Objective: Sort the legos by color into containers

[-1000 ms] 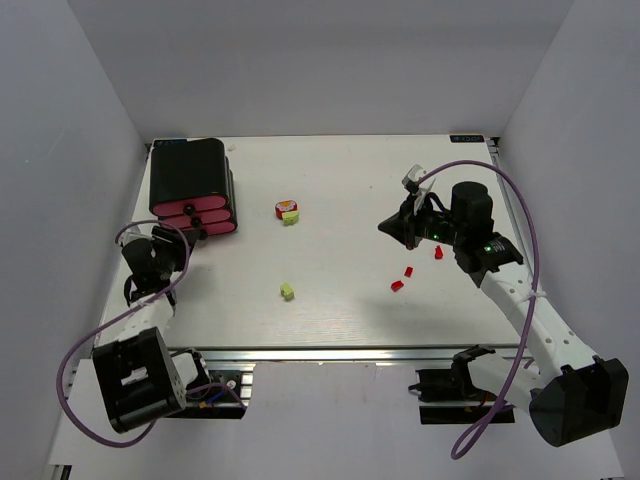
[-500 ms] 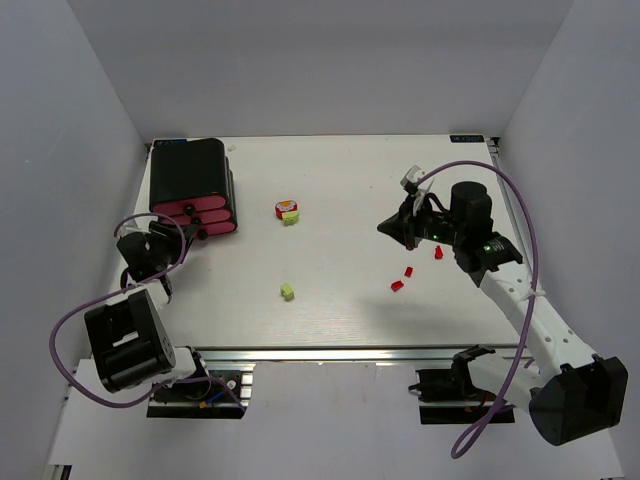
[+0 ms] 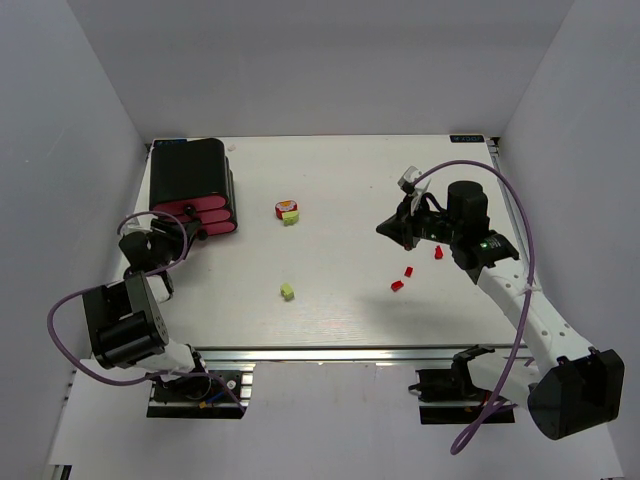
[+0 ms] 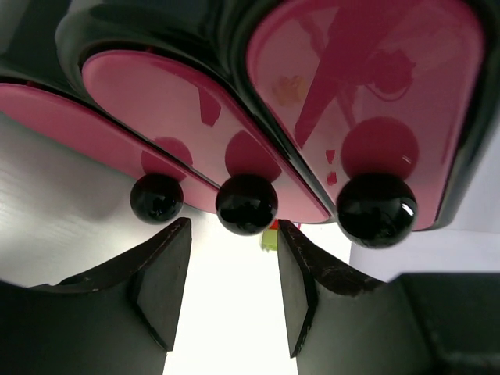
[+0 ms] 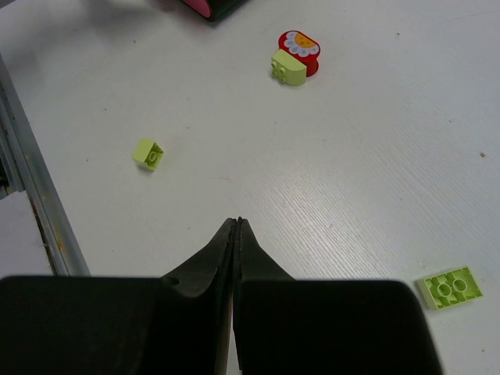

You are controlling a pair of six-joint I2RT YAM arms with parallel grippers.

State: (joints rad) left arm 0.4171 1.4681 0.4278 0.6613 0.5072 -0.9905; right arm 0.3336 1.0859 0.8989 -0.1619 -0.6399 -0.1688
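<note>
The containers are three magenta-pink drawers (image 3: 196, 214) with black knobs in a glossy black housing (image 3: 188, 172) at the back left. My left gripper (image 3: 166, 243) faces them. In the left wrist view it (image 4: 233, 238) stands open just short of the middle knob (image 4: 247, 205), holding nothing. My right gripper (image 3: 386, 229) is shut and empty, and hovers over bare table (image 5: 237, 223). Red legos (image 3: 402, 279) lie just beneath it. A lime brick (image 3: 287, 291) (image 5: 148, 153) lies mid-table. Another lime brick (image 5: 287, 68) leans on a red round piece (image 3: 287, 209).
A flat lime plate (image 5: 449, 287) lies on the table to the right of my right fingers. Grey walls enclose the table on three sides. A metal rail (image 3: 350, 353) runs along the near edge.
The left arm's elbow has swung left and up toward the drawers, while its gripper stays in front of the knobs. The right arm has barely moved.
</note>
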